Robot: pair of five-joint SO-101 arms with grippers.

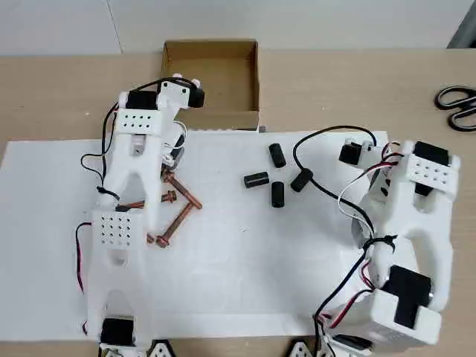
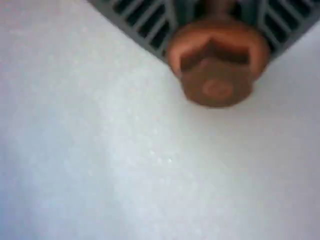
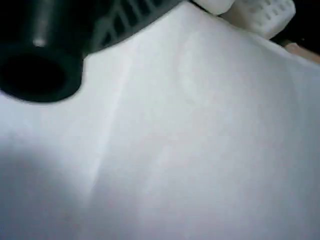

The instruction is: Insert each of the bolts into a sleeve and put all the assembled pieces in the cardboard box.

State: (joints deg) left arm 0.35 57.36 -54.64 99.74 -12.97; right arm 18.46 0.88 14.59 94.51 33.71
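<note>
My left claw [image 2: 215,20] grips a bolt [image 2: 216,75] head-out, shank running back between the jaws, while its sleeve [image 3: 40,70], bore open, is held in my right claw [image 3: 65,25], roughly three o'clock across the desk [image 1: 416,74].

Sheet [image 1: 245,275]: on the bench [image 1: 44,89], over its middle and near part.
Cardboard box [image 1: 210,49]: on the bench at the sheet's far edge, left of centre.
Bolts [image 1: 177,222]: on the sheet at the left, nearer than the box, partly under the left arm [image 1: 137,160].
Sleeves [image 1: 277,195]: four on the sheet, right of the bolts.
Right arm [image 1: 420,201]: right of the sleeves.
Scissors [image 1: 457,108]: far right, off the sheet.
Left jaws: closed around one bolt [image 2: 215,65], over the sheet.
Right jaws: closed on one sleeve [image 3: 40,65], over the sheet.
</note>
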